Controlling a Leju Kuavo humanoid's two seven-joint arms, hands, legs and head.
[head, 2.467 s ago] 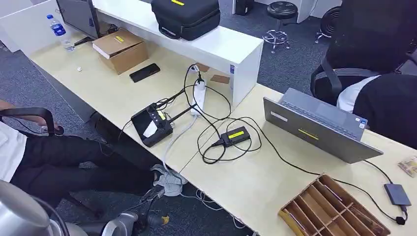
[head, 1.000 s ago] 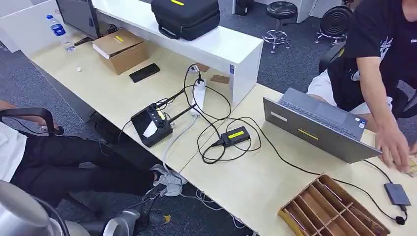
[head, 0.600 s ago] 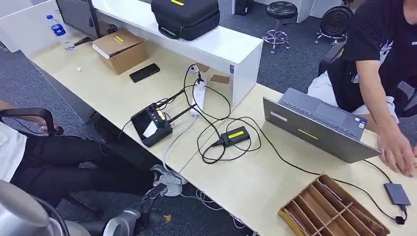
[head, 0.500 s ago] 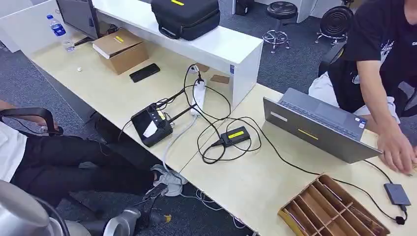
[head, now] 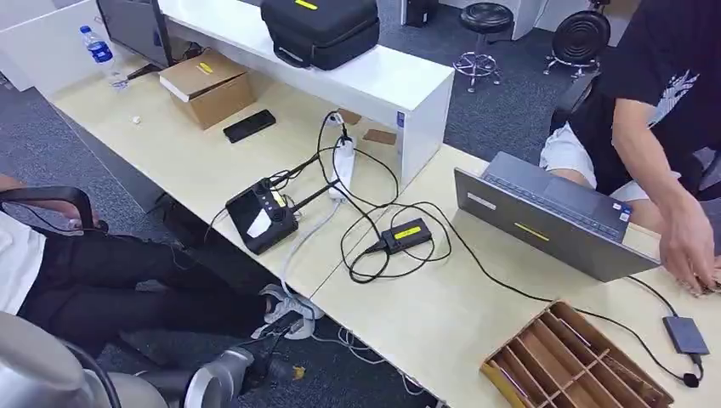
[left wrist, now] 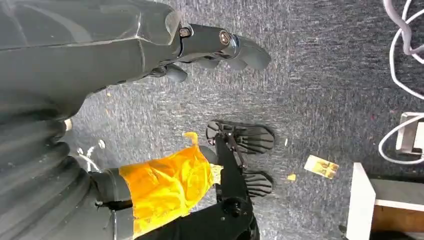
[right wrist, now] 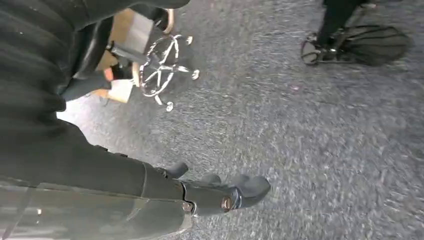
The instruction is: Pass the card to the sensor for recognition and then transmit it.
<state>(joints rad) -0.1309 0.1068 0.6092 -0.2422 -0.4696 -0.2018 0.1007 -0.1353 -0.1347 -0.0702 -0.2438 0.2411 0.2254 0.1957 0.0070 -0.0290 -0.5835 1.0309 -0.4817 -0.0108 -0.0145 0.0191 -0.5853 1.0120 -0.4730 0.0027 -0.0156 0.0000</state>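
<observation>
My left hand (left wrist: 220, 45) hangs over the grey carpet with its fingers apart and nothing in it. My right hand (right wrist: 225, 195) hangs the same way over the floor, holding nothing. On the desk (head: 442, 314) a small black box with a yellow label (head: 406, 233) lies among looped cables. A flat dark grey device (head: 684, 334) on a cable lies near the right edge. A person's hand (head: 693, 255) rests on the desk at the far right, covering the spot where a patterned card lay.
An open grey laptop (head: 544, 223) stands right of centre, with a brown divided tray (head: 570, 361) in front of it. A black controller (head: 262, 218) and a power strip (head: 343, 161) sit mid-desk. A seated person's legs (head: 127, 289) are at the left.
A person has leaned in from the right and put a hand on the desk over the card at the far right edge. My arms still hang by my sides.
</observation>
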